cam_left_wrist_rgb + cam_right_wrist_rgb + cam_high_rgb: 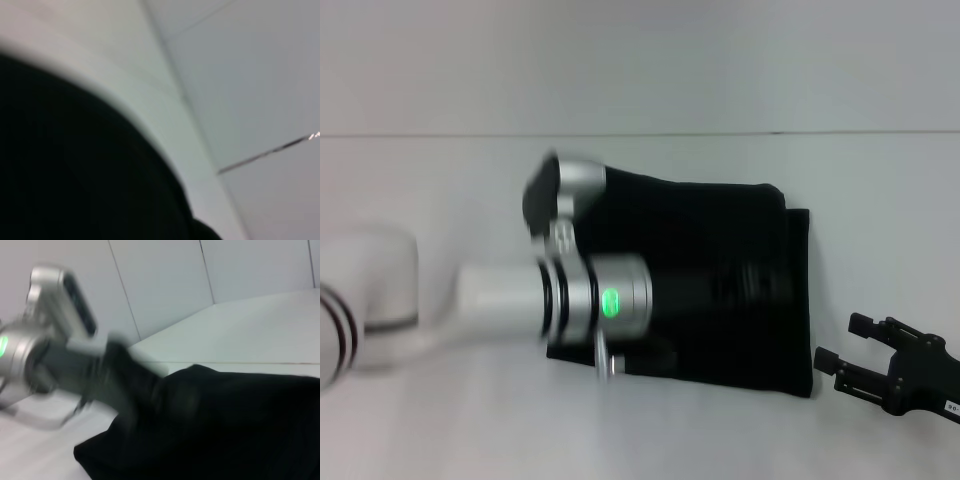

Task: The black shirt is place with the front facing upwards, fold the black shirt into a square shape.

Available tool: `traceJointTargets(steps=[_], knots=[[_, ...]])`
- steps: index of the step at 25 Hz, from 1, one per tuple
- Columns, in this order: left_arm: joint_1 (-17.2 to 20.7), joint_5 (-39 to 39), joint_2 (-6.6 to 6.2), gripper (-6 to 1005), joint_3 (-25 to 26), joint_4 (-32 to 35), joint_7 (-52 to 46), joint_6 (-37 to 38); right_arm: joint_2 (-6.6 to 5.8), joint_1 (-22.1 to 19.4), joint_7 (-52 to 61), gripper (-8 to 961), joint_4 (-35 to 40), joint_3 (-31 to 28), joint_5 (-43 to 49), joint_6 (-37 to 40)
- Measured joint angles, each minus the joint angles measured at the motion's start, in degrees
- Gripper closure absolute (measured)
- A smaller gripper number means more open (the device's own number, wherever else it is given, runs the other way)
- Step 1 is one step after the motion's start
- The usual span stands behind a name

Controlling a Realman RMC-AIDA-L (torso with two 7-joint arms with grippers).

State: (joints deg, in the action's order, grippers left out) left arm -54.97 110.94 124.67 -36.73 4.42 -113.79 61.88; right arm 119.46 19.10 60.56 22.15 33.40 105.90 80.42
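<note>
One black shirt (720, 290) on the white table (440, 420), and it lies folded into a compact, roughly rectangular bundle near the middle of the head view, a second layer peeking out along its right and near edges. No lettering is showing on the upper face. Two arms in play. The left arm comes in from the left side, its silver wrist with one green light sitting over the left part of the shirt; the left gripper (675, 285) is down against the dark cloth and lost in it, so whether it is spread or pinched on fabric cannot be told. The right wrist view catches that same arm (55, 347) reaching onto the shirt (225, 425), blurred. The left wrist view is mostly filled with black cloth (75, 165). The right gripper (845, 345) hovers over the table just beside the shirt's near right corner, fingers spread apart, gripping nothing.
</note>
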Motion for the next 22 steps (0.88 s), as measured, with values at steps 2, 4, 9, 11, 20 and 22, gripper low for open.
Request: traceJointTargets(steps=[2, 4, 9, 11, 20, 22], knots=[[1.28, 0.08, 0.00, 972, 0.12, -3.69, 2.51, -1.37, -0.01, -0.03, 0.00, 93, 0.02, -0.01, -0.05, -0.27], [3.03, 0.06, 0.00, 973, 0.41, -4.30, 3.09, -1.12, -0.02, 0.11, 0.00, 93, 0.05, -0.01, -0.10, -0.85], [5.11, -0.21, 0.02, 973, 1.41, -2.56, 3.14, 1.51, 0.08, 0.99, 0.00, 93, 0.07, -0.01, -0.07, -2.31], [4.84, -0.21, 0.03, 973, 1.41, -2.60, 3.26, 2.03, 0.16, 1.16, 0.00, 93, 0.04, -0.01, -0.10, -2.46], [6.44, 0.13, 0.05, 972, 2.79, -3.47, 7.97, 9.77, 0.17, 1.58, 3.20, 93, 0.00, -4.71, -0.22, -3.58], [7.44, 0.31, 0.05, 900, 2.37, -2.72, 8.00, 9.82, 0.07, 1.86, 4.23, 93, 0.00, -5.07, -0.23, -4.06]])
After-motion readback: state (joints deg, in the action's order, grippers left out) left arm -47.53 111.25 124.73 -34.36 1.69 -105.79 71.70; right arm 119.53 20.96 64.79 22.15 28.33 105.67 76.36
